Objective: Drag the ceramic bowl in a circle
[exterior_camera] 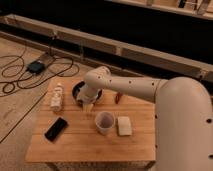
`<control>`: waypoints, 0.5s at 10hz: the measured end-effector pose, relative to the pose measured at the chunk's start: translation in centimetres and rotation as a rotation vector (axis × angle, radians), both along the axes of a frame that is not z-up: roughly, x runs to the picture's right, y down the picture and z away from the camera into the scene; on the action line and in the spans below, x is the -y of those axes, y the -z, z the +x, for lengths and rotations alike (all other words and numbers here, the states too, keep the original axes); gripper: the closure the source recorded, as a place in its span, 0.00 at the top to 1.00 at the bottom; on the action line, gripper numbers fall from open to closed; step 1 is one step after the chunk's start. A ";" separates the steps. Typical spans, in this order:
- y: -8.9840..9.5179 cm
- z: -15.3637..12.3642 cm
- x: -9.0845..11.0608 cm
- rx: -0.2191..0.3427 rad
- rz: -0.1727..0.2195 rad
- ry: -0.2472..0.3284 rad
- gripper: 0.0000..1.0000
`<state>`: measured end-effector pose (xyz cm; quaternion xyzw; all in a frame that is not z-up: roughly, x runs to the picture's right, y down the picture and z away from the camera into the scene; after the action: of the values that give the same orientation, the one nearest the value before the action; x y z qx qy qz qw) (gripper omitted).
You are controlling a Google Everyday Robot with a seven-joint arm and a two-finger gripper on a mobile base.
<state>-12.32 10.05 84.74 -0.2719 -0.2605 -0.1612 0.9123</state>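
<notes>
On the near half of the wooden table (85,145) a black phone (56,128) lies left, a white cup (104,122) stands in the middle, and a pale block (124,125) lies right. Farther back, the gripper (88,105), spread wide, moves above the table by the near rim of the ceramic bowl (80,91); I cannot tell whether it holds the rim.

Jaws near front rim of ceramic bowl (77,92), bottle (57,96) left, cup (104,122) before.

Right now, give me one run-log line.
gripper: near bowl front rim | bowl: back of table, partly hidden | cup: upright, apart from bowl
</notes>
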 end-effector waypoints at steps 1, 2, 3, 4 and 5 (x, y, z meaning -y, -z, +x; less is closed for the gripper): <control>-1.0 0.6 0.4 -0.013 0.005 0.008 0.66; -2.2 1.3 0.8 -0.029 0.008 0.020 0.66; -3.4 2.0 1.1 -0.045 0.010 0.036 0.66; -4.0 2.4 1.3 -0.056 0.011 0.047 0.66; -4.9 3.0 1.4 -0.073 0.012 0.067 0.66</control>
<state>-9.30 8.62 89.61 -0.2806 -0.2169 -0.1835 0.9168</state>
